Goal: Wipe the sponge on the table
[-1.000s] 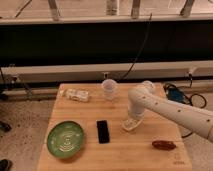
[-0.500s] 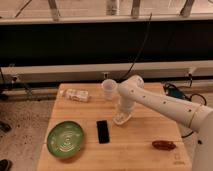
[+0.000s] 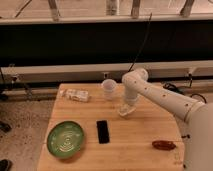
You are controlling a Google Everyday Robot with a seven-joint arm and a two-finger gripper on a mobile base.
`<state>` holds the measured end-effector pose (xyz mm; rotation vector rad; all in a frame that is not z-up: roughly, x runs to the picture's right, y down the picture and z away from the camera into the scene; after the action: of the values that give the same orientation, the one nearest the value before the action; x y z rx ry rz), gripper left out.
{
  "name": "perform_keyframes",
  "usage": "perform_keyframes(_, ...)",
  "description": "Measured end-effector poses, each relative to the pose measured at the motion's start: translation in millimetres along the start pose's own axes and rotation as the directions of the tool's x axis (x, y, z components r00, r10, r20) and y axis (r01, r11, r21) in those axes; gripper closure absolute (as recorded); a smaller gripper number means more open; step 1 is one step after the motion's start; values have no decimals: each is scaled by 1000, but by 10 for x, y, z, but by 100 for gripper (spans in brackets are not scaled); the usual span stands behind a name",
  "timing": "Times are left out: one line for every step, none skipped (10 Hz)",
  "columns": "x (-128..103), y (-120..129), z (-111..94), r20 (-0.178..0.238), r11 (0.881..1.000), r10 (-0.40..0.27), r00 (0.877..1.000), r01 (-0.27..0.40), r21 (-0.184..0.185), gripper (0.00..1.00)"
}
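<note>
A pale sponge [image 3: 124,112] is held over the wooden table [image 3: 135,152], a little right of the middle and just in front of a white cup. My gripper [image 3: 128,106] comes down on it from above at the end of the white arm, which reaches in from the right. The gripper is shut on the sponge and holds it above the tabletop. Its fingers are mostly hidden by the wrist and the sponge.
A white cup [image 3: 109,89] stands close behind and left of the sponge. A snack packet [image 3: 77,95] lies at the back left, a green plate [image 3: 66,139] at the front left and a black flat object [image 3: 103,131] beside it. A brown item [image 3: 164,145] lies front right.
The gripper and the sponge have moved over the table away from the front edge and slightly left, ending nearer the white cup. Nothing else has moved.
</note>
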<state>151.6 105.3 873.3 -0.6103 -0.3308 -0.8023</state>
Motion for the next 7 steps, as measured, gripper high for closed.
perform_keyframes(76,66,-1,-3,1000,20,1000,-20,-5,100)
perform_keyframes(214,229,13,-10,998,58,998,-58,-18,100)
perform_keyframes(277,318,23,-12,997,77,997,-77,-24,100)
perform_keyframes(334,430,40,-14,995,98,995,-98,-31,100)
perform_keyframes(380,604,59,-16,991,128,992,-128,-40,100)
perform_keyframes(357,733,75,-14,988,145,989,-145,-48,100)
perform_keyframes(316,842,72,-15,987,157,988,-157,-45,100)
